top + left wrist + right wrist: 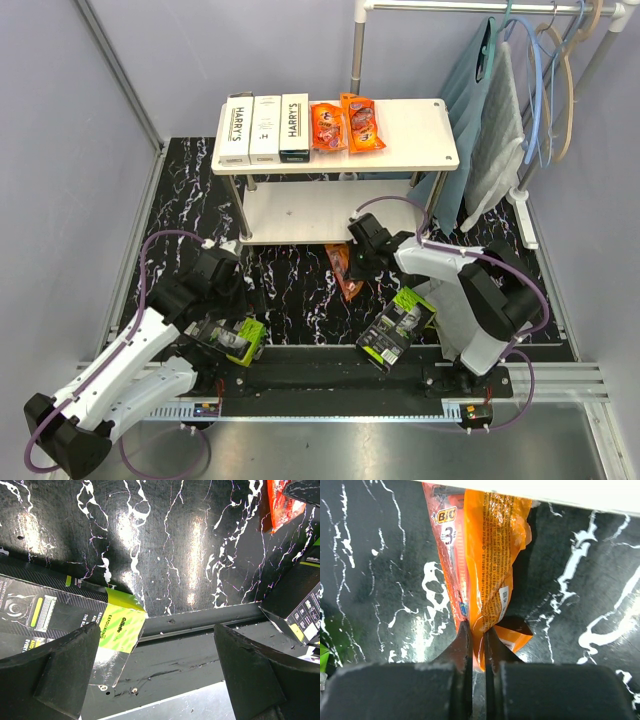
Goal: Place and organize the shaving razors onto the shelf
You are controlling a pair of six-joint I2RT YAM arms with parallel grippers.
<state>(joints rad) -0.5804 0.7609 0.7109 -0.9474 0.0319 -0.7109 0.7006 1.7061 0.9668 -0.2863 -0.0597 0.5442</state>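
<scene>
The right gripper (477, 630) pinches a flat glossy orange razor pack (487, 555) between its jaws; the left gripper (155, 642) gapes wide, a black-and-lime-green blister pack (50, 612) beside one jaw.

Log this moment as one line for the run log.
right gripper: shut on orange pack in front of shelf | left gripper: open, by left green pack | shelf top: three white boxes, two orange packs
</scene>
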